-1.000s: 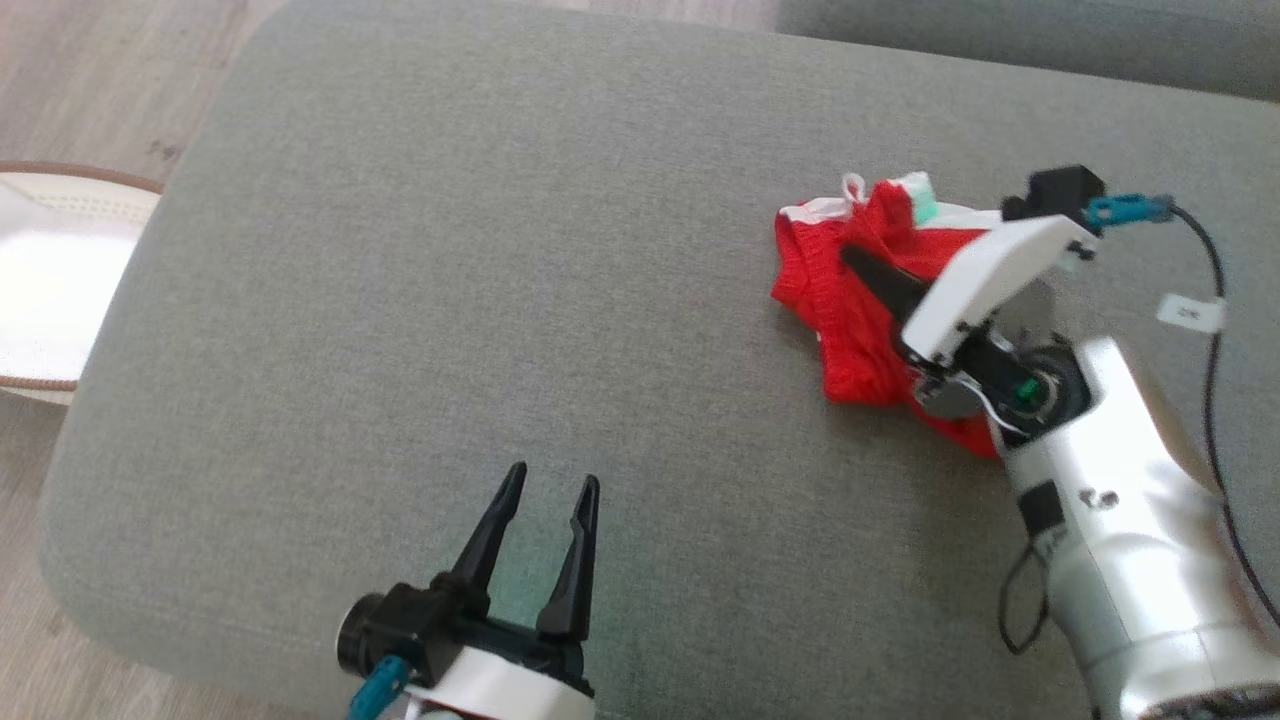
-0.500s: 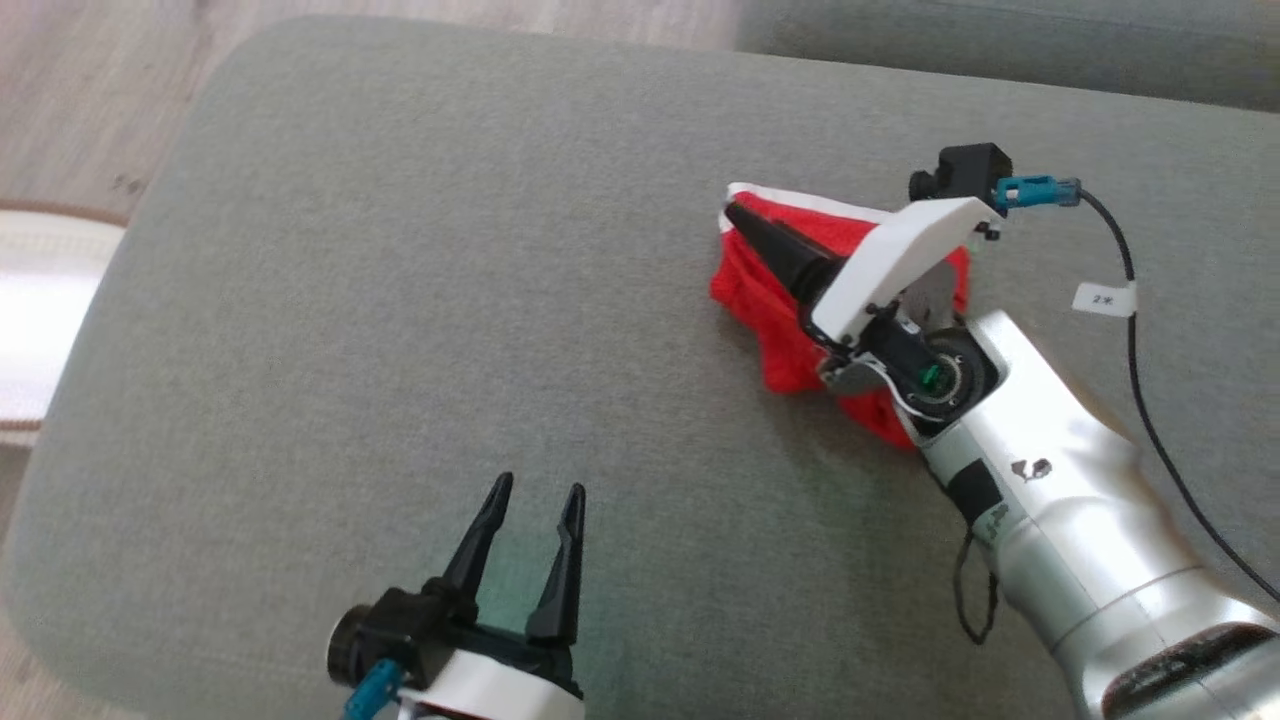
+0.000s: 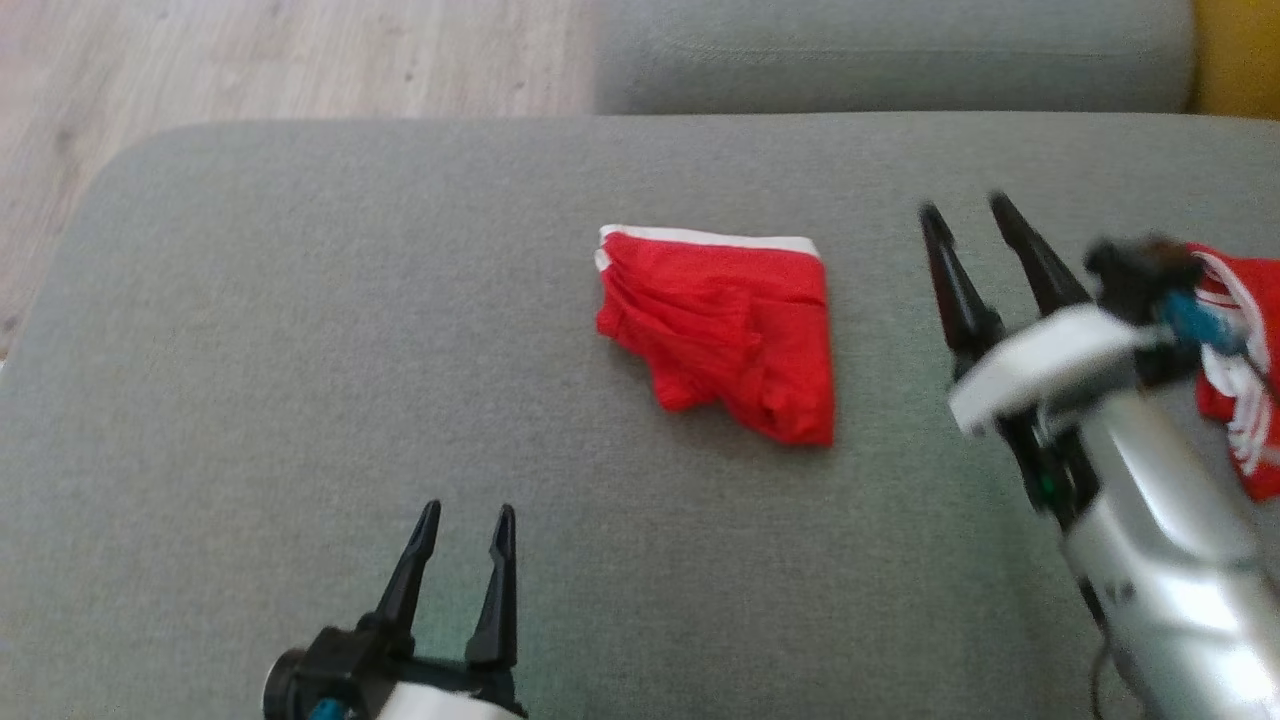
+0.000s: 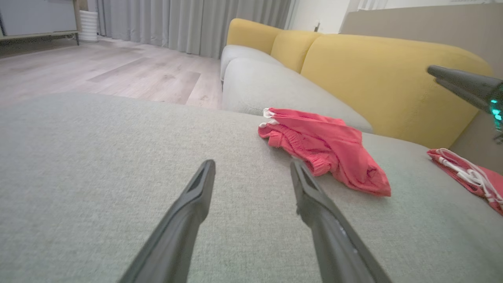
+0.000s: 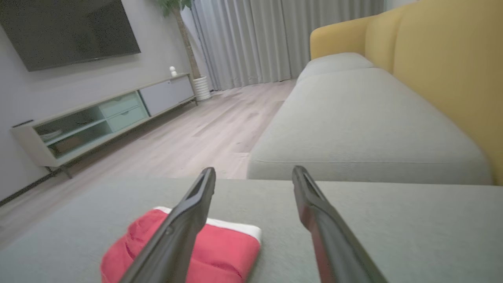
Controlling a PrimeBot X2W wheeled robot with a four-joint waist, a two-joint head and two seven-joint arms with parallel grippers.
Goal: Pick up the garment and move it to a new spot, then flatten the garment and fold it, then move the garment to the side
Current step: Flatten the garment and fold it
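A red garment (image 3: 728,328) with a white waistband lies folded on the grey sofa cushion (image 3: 300,350), free of both grippers. The left wrist view has the garment (image 4: 326,149) ahead and to the right of my fingers; in the right wrist view the garment (image 5: 220,251) lies low and left. My right gripper (image 3: 962,208) stands open in the air to the right of the garment, nothing between its fingers. My left gripper (image 3: 466,512) is open near the cushion's front edge, well short of the garment.
Another red garment with white cords (image 3: 1235,370) lies at the cushion's right edge, beyond my right arm. A second grey cushion (image 3: 890,50) and a yellow backrest (image 4: 385,74) lie behind. Wooden floor (image 3: 200,60) is off the far left. A TV cabinet (image 5: 102,114) stands across the room.
My right gripper has opened, let go of the garment and drawn back to the right. The garment now lies folded by itself. The head camera has turned; the left gripper keeps its pose.
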